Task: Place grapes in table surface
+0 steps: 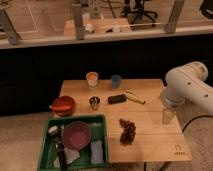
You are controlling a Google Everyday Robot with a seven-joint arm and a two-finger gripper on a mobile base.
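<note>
1. My arm (pixel 187 87), up and right of the grapes (pixel 127 131), runs off the right border.
2. The gripper (pixel 168 116), right of the grapes, is partly covered by the arm above it.
3. The green tray (pixel 75 118), left of the grapes, is cut by the bottom border.
4. The logo (pixel 178 148) on the tabletop (pixel 150 115), lower right of the grapes, is too small to read.

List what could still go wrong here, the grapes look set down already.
1. The grapes lie on the table surface, a short way from the green tray. They look loosely clustered, so a nudge might roll some away.
2. The gripper hangs well above the table's right side, clear of the grapes. A leftward sweep while coming down could drag them.
</note>
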